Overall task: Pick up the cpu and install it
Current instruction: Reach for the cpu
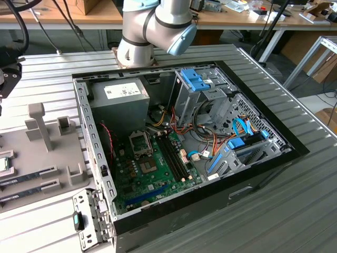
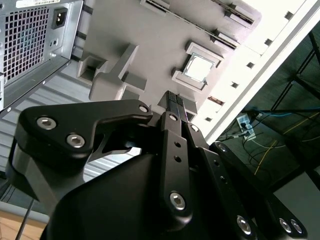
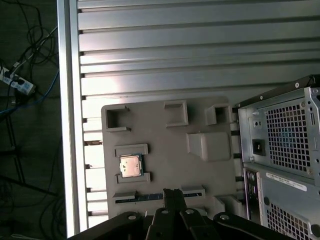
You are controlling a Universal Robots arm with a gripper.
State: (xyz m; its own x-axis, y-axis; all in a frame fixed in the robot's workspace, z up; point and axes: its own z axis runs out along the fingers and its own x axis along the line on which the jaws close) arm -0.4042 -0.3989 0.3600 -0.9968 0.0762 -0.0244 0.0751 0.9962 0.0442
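Pincer (image 3: 173,192) seen closed, fingertips pressed together, nothing held. Cpu (image 3: 130,166) noted seated in grey holder (image 3: 165,145), beneath and to one side of the fingertips, untouched. Pickup not yet made; fitting into the computer case (image 1: 263,168) judged wholly left.

The cpu (image 3: 130,165) lid: bright, smooth metal. Fixture tray (image 3: 160,140): matt grey plastic. Table (image 3: 150,50): ribbed metal, satin finish.
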